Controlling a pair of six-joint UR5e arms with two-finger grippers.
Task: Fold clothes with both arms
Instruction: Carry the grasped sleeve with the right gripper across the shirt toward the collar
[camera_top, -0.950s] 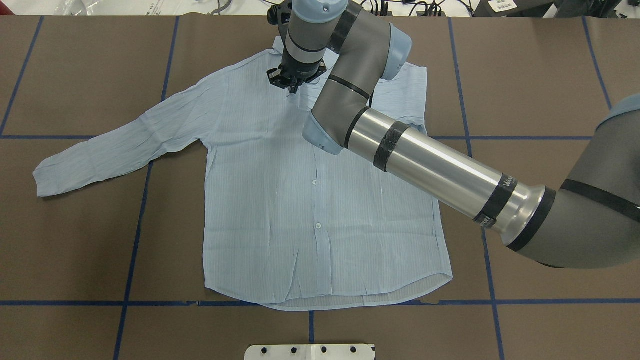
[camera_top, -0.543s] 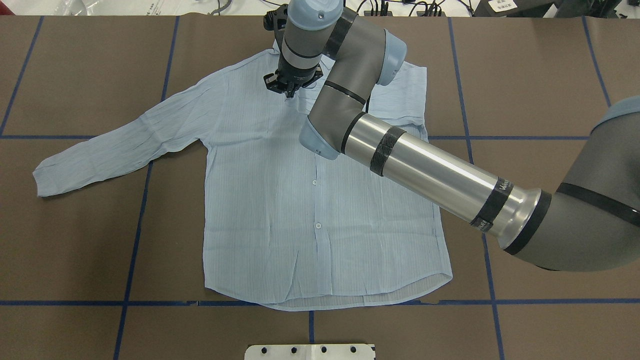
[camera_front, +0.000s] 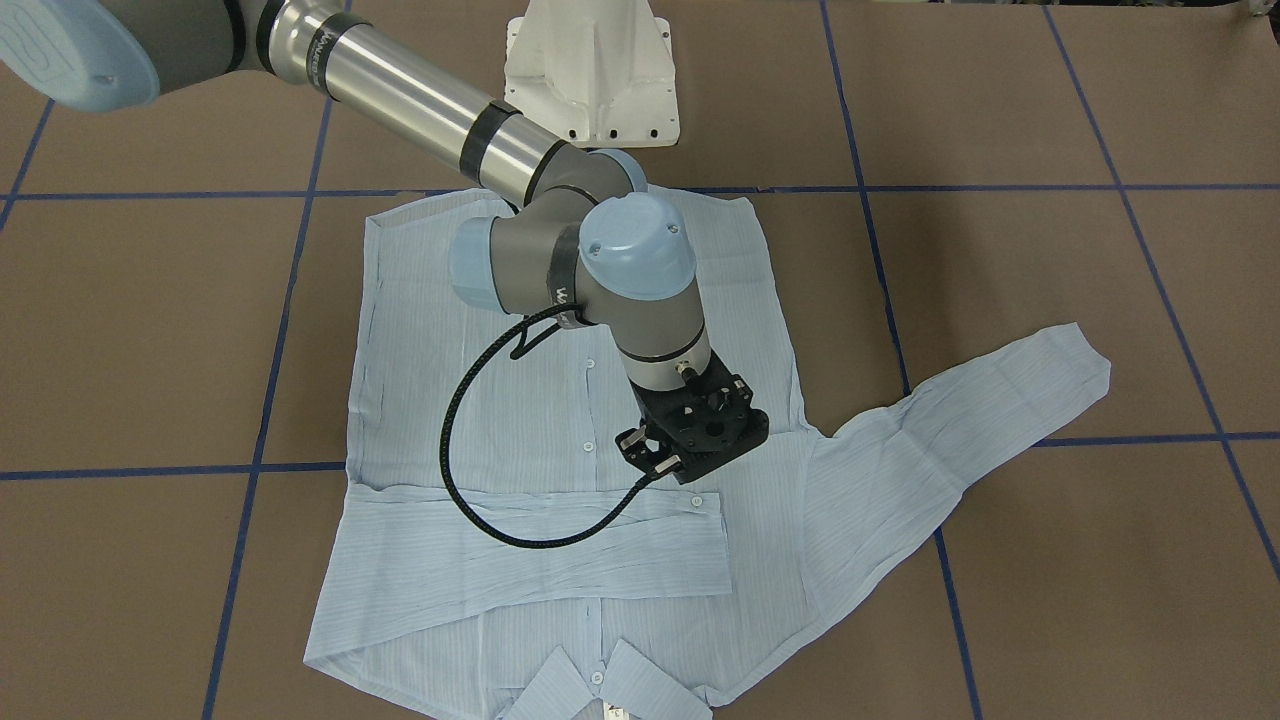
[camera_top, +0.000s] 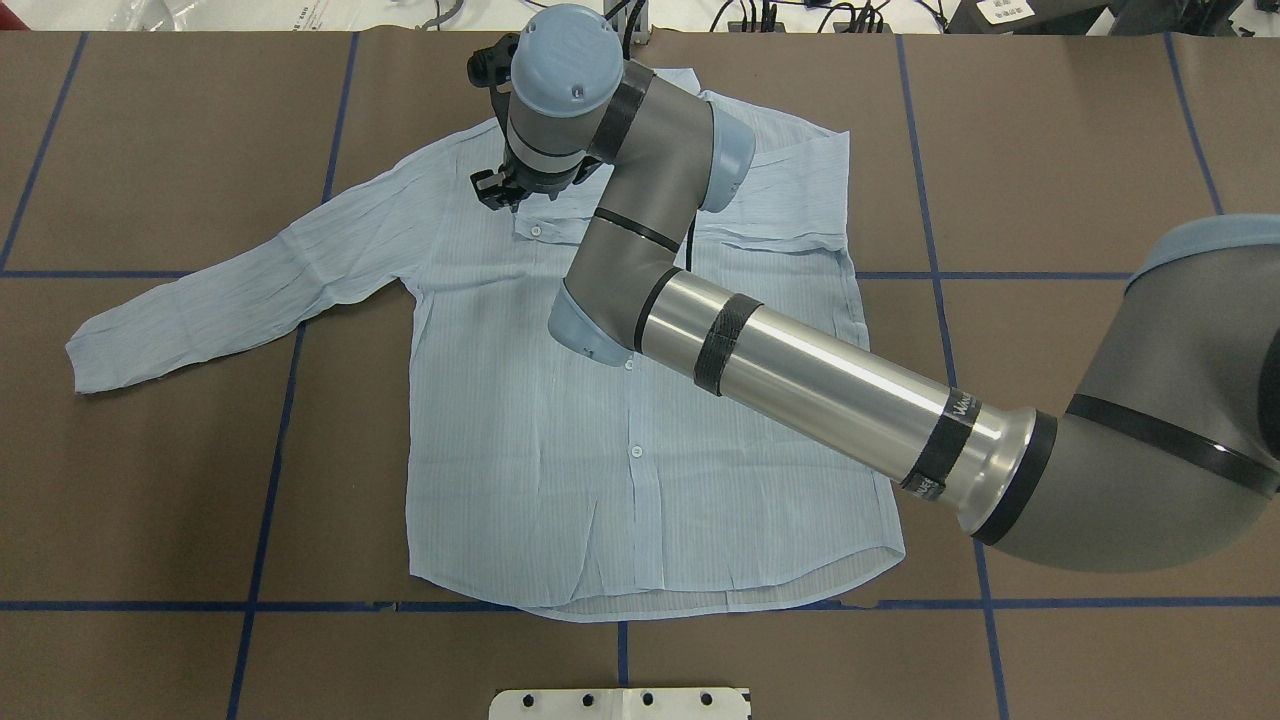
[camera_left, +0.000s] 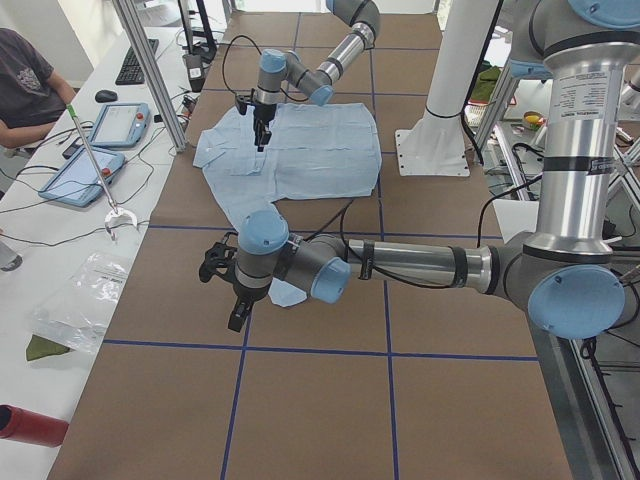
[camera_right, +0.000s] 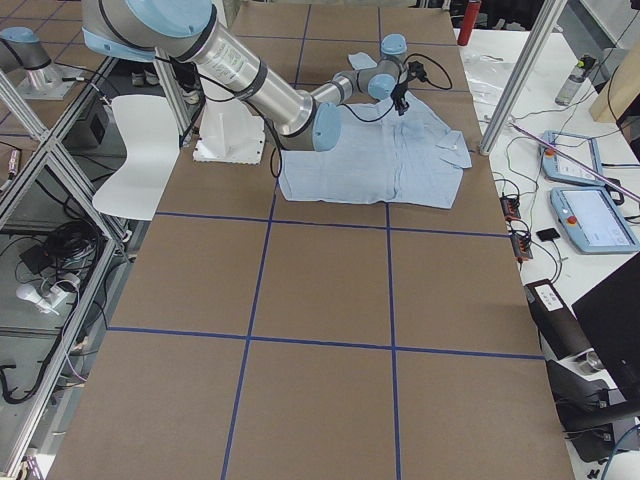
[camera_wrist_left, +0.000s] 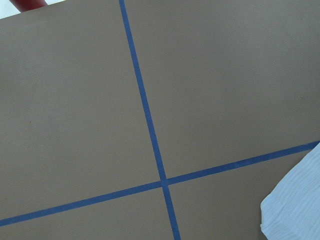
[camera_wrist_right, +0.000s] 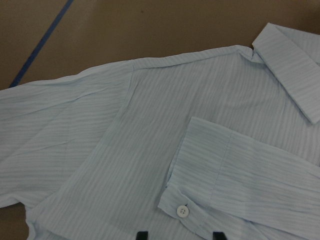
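Where the brown table is crossed by blue tape lines, the shirt lies flat with its front up. The collar is on the side away from the robot, and the curved hem is on the near side. The cloth is pale blue, thin and finely striped, with light creases over the body. Small white buttons run down the closed front.

The sleeve on the robot's right is folded across the chest as a flat band. Its cuff rests near the middle of the chest, below the collar, and shows one white cuff button. The other sleeve is spread out on the table toward the robot's left and is only lightly creased.

The right arm reaches over the shirt body. The right gripper points down over the upper chest, close to the folded cuff. Its two black fingertips stand well apart, and nothing is held between them.

The left arm stretches high above the table. The left gripper hangs over the bare table near the end of the spread sleeve. Its jaws are wide open.
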